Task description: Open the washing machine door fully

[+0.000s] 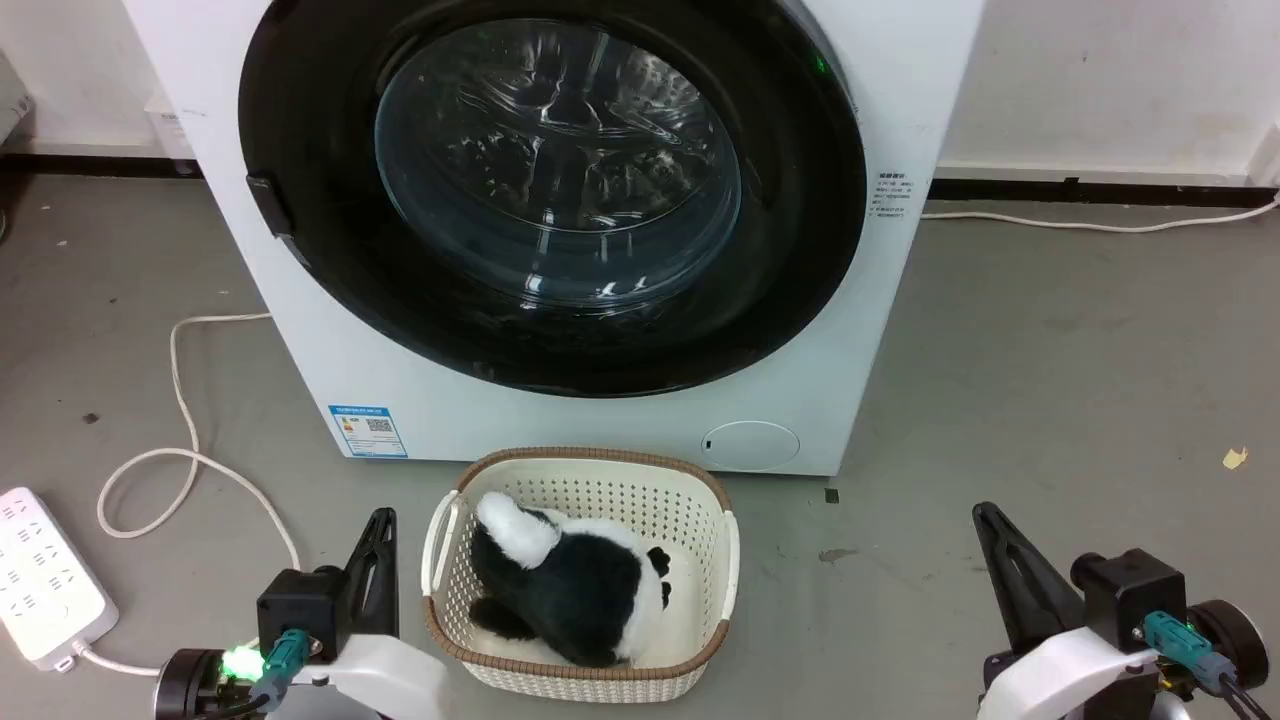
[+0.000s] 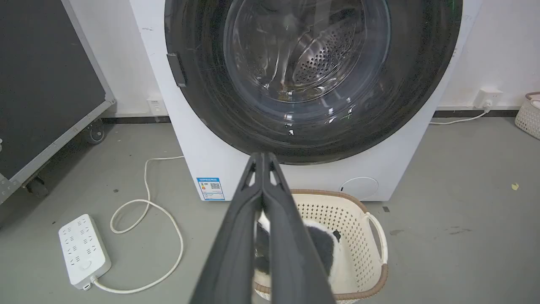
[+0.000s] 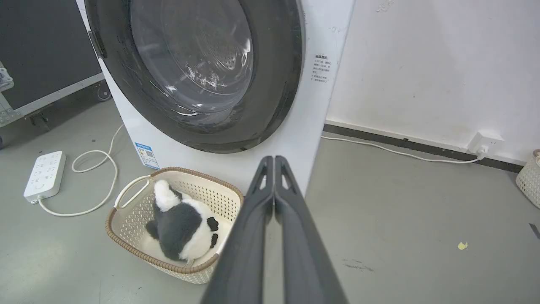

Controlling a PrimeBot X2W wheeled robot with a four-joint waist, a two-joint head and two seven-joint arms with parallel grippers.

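The white washing machine (image 1: 900, 90) stands straight ahead on the grey floor. Its big glossy black washing machine door (image 1: 300, 120) lies flat against the front, with the clear glass bowl (image 1: 557, 160) at its centre and a small dark handle (image 1: 270, 205) on its left edge. The perforated steel drum shows through the glass in the left wrist view. My left gripper (image 1: 383, 515) is shut and empty, low at the left, well short of the machine. My right gripper (image 1: 985, 512) is also shut and empty, low at the right. In the wrist views each gripper (image 2: 262, 155) (image 3: 274, 158) points toward the door (image 2: 202, 105) (image 3: 278, 84).
A cream basket (image 1: 720, 540) holding a black-and-white plush toy (image 1: 570, 580) sits on the floor against the machine's front, between my arms. A white power strip (image 1: 40, 590) and looped cable (image 1: 180, 460) lie at the left. A black wheeled case (image 2: 42, 84) stands far left.
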